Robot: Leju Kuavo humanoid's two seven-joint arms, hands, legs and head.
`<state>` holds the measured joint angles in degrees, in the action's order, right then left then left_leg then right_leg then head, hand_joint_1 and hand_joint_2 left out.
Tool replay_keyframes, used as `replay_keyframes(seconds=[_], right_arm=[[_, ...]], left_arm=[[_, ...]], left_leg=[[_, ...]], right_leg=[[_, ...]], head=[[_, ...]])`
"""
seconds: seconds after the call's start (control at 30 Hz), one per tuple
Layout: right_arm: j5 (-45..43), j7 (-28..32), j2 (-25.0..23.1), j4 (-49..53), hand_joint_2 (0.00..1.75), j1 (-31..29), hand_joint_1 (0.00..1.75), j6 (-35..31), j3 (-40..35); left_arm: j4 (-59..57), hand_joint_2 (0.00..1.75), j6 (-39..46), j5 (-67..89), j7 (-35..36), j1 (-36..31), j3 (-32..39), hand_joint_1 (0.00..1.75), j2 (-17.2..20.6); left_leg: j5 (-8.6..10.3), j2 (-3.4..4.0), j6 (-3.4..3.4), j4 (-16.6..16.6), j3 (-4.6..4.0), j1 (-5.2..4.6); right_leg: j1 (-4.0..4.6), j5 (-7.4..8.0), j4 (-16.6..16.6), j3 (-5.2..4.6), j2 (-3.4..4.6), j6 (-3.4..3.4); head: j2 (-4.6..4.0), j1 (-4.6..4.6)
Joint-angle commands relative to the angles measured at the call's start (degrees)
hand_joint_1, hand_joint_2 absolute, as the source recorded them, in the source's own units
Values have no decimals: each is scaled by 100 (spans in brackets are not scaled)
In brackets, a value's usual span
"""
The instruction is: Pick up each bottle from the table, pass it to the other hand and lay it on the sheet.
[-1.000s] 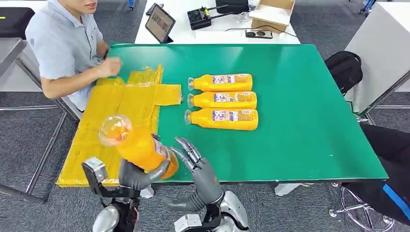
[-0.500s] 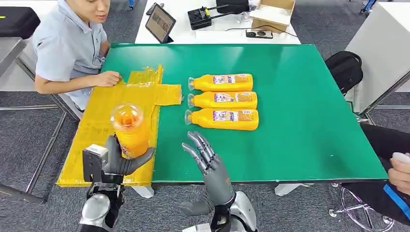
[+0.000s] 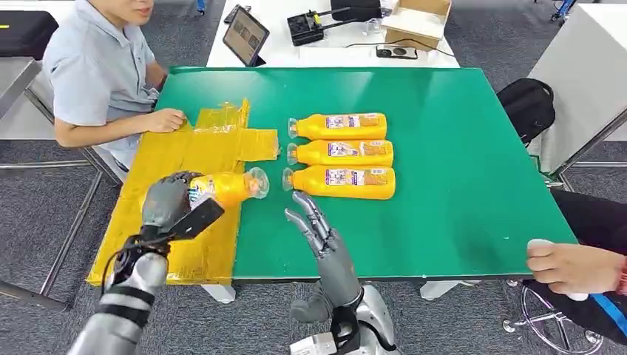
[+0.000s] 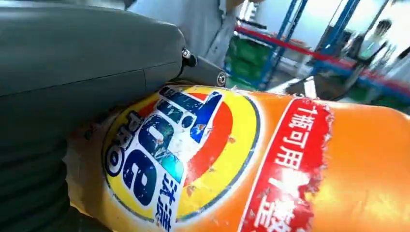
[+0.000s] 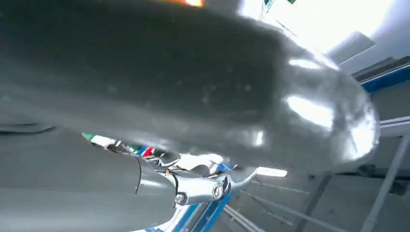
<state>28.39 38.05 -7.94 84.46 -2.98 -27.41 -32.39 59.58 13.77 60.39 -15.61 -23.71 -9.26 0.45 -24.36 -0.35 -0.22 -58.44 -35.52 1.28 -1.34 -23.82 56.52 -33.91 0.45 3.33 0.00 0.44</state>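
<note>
The left hand, left of centre in the frame, gripped an orange bottle by its base, holding it sideways over the yellow sheet with its clear cap toward the middle. The right hand, lower centre, was empty, fingers spread and reaching up over the green table. Three bottles lay side by side at the centre, caps toward the sheet. At upper left a person's hand rested on the sheet; another person's hand showed at lower right
</note>
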Motion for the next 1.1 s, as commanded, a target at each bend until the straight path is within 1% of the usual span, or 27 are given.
replay_keyframes(seconds=[0.03,0.07,0.1,0.13,0.17,0.2,0.27,0.3,0.33,0.37,0.4,0.43,0.5,0.7,0.73,0.77,0.8,0.83,0.87,0.9,0.93,0.97,1.07,1.1], right_arm=[[-166,195,213,-455,0,-386,0,64,-362],[-191,195,210,-498,0,-408,0,93,-388],[-184,195,216,-534,0,-380,0,90,-397],[-248,195,255,-573,0,-385,0,38,-485],[-282,195,273,-605,0,-400,0,4,-538],[-314,195,276,-642,0,-416,0,-1,-556],[-349,195,283,-673,0,-429,0,-12,-572],[-349,195,283,-673,0,-429,0,-12,-572],[-385,195,286,-696,0,-451,0,-8,-575],[-437,195,281,-732,0,-463,0,10,-574],[-472,195,287,-748,0,-475,0,10,-580],[-513,195,296,-768,0,-490,0,-5,-603],[-513,195,296,-768,0,-490,0,-5,-603],[-513,195,296,-768,0,-490,0,-5,-603],[-529,195,297,-775,0,-494,0,-8,-608],[-583,195,303,-784,0,-498,0,-9,-620],[-599,195,305,-789,0,-500,0,-14,-625],[-638,195,317,-812,0,-512,0,-32,-655],[-682,195,283,-897,0,-597,0,-45,-684],[-686,195,261,-942,0,-639,0,-39,-699],[-705,195,252,-961,0,-665,0,-38,-715],[-739,195,248,-980,0,-686,0,-37,-727],[-824,195,293,-991,0,-758,0,-75,-859],[-856,195,310,-1001,0,-775,0,-112,-900]], left_arm=[[-3096,175,-152,994,518,-1850,-696,168,651],[-3247,175,-165,1072,630,-1933,-696,162,645],[-3362,175,-176,1107,692,-1970,-674,168,667],[-3511,175,-189,1164,759,-2022,-667,155,691],[-3602,175,-226,1190,806,-2062,-659,148,690],[-3670,175,-284,1187,848,-2094,-639,115,677],[-3745,175,-375,1207,882,-2130,-645,115,660],[-3745,175,-375,1207,882,-2130,-645,93,660],[-3781,175,-430,1226,909,-2158,-654,94,637],[-3836,175,-520,1221,914,-2166,-644,103,622],[-3888,175,-643,1201,908,-2187,-624,89,605],[-3931,175,-821,1065,841,-2206,-508,86,577],[-3931,175,-821,1065,841,-2206,-508,86,577],[-3931,175,-821,1065,841,-2206,-508,86,577],[-3940,175,-878,1019,822,-2218,-468,77,569],[-3968,175,-1068,880,738,-2236,-361,59,532],[-3972,175,-1126,832,707,-2241,-324,52,524],[-3969,175,-1327,639,536,-2247,-189,35,495],[-3966,175,-1470,493,452,-2298,-88,19,431],[-3930,175,-1512,451,365,-2310,-81,10,406],[-3905,175,-1556,382,272,-2304,-51,3,397],[-3912,175,-1664,281,186,-2314,6,0,398],[-3832,175,-1927,-89,-318,-2223,168,0,429],[-3801,175,-1952,-125,-385,-2188,153,0,450]], left_leg=[[-2,2,5,3,15,3],[-2,3,4,3,11,2],[-5,3,7,2,20,5],[-3,0,5,1,12,3],[-3,2,4,3,12,3],[-5,2,7,5,23,3],[-4,7,5,2,11,4],[-6,9,7,4,19,3],[-4,6,5,1,11,3],[-6,8,7,3,16,4],[-4,5,7,2,12,3],[-3,5,4,1,5,3],[-7,6,10,2,21,5],[-7,8,8,3,19,3],[-8,8,10,5,24,3],[-6,6,7,5,18,2],[-8,9,9,7,25,4],[-5,6,7,3,13,1],[-8,6,9,4,21,4],[-4,6,7,2,12,1],[-8,8,10,4,24,3],[-3,3,7,3,13,1],[-4,4,9,2,14,2],[-4,4,8,2,12,2]], right_leg=[[6,-2,-2,16,-3,-13],[4,-1,-1,11,-1,-10],[9,-4,-2,21,-4,-17],[7,-3,0,13,-5,-12],[6,-2,-2,12,-3,-10],[7,-5,-4,24,-6,-15],[7,-1,-2,13,2,-10],[8,-3,-4,20,1,-15],[6,-3,-1,13,-1,-11],[8,-3,-3,18,0,-14],[6,-3,-1,14,-1,-13],[6,-1,-1,8,-1,-9],[11,-4,-4,24,-5,-20],[7,-4,-3,22,0,-15],[8,-5,-5,27,-2,-19],[6,-4,-4,21,-1,-14],[9,-4,-7,28,0,-18],[5,-3,-2,16,-1,-12],[9,-5,-5,26,-3,-17],[5,-3,-1,14,-1,-12],[8,-5,-5,27,-1,-19],[5,-2,-2,17,-3,-12],[7,-3,-3,18,-5,-13],[6,-2,-3,16,-3,-11]], head=[[0,0],[0,0],[0,0],[0,0],[0,2],[0,0],[0,0],[0,0],[0,2],[0,2],[0,2],[0,0],[0,2],[0,0],[0,2],[0,0],[0,0],[0,2],[0,2],[0,0],[0,2],[0,0],[0,0],[0,2]])
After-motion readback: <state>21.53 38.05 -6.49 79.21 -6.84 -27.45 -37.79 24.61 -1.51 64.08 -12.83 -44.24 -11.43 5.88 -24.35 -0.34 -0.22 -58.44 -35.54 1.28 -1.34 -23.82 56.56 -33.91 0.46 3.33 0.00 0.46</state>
